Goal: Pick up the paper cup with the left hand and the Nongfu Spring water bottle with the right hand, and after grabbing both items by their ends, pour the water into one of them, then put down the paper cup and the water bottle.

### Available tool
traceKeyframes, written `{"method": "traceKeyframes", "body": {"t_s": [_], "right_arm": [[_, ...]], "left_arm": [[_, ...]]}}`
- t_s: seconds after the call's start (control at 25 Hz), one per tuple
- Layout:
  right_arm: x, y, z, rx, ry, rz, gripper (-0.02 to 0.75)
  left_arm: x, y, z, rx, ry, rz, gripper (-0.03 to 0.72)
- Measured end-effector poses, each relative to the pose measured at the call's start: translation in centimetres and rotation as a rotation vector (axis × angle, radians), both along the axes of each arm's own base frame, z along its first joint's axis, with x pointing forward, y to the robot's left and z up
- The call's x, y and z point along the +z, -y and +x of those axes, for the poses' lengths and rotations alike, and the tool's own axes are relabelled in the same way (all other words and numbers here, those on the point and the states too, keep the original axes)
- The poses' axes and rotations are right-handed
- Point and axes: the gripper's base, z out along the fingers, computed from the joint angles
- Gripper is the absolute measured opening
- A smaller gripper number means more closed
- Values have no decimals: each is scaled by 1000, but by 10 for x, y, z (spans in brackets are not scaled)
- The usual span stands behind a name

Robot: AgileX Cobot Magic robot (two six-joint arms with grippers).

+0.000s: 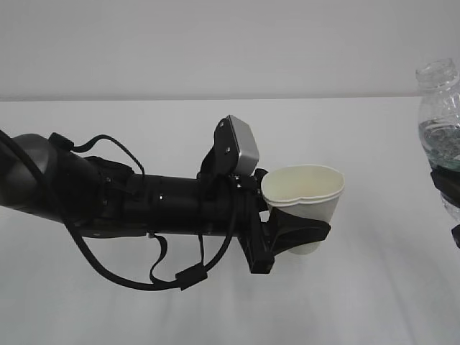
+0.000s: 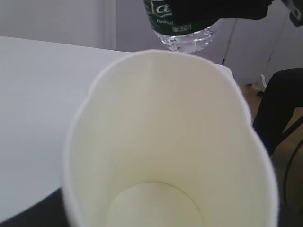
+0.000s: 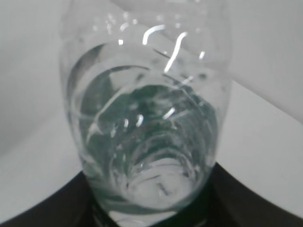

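Gripping the paper cup [image 1: 305, 198] upright, the left hand [image 1: 295, 233] is facing the right hand [image 1: 447, 183], at three o'clock, which is clamping the Nongfu Spring water bottle [image 1: 438, 108].

paper cup [image 1: 307, 192]: white, cream inside | bottle [image 1: 440, 108]: clear, green label

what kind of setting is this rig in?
Probably an indoor lab or test room: a plain white table, a bare pale wall behind, and pale panels with dark cables past the table edge in the left wrist view.
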Motion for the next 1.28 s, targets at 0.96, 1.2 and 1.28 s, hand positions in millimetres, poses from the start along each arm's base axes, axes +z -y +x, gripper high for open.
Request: {"method": "traceKeyframes", "body": {"t_s": [0.96,1.2,1.28], "right_arm": [[-1,0,-1,112,26,-223,358],[-3,1,-1,132,10,-270,358],[-3,1,-2,142,9,-290,358]], "left_arm": [[7,19,-5,-50,46,33,393],[6,22,-10,-71,51,39,393],[6,22,-10,-75,53,41,393]]}}
